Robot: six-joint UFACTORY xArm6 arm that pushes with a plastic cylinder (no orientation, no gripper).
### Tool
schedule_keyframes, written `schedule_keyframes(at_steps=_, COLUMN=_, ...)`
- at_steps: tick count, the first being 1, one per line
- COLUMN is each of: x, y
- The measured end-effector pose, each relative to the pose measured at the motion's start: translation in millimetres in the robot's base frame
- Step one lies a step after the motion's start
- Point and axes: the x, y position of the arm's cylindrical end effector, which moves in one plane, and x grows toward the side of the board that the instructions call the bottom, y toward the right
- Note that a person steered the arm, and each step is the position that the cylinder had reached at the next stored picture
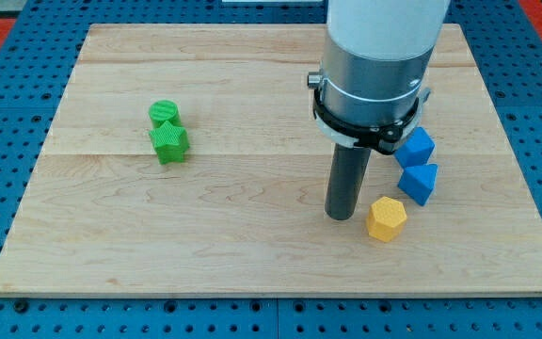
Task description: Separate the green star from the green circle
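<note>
Wooden board (252,264) holds five blocks. My tip (341,216) is a bare rod, nothing to open or close, holding nothing; it sits at the view's right, just beside the yellow block (386,218), well apart from the greens. Green star (169,143) touches green circle (164,112), star just below, at the view's left. Both look like light, stiff, ribbed plastic that should slide easily; likely best pushed on the star's side face, away from the circle. Count: two green, two blue (blue cube (418,147), blue wedge (420,181)), one yellow.
</note>
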Motion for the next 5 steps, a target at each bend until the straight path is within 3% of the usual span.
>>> schedule_keyframes(at_steps=2, x=12.3, y=94.1)
schedule_keyframes(at_steps=3, x=19.1, y=42.8)
schedule_keyframes(at_steps=5, x=-4.5, y=-197.2)
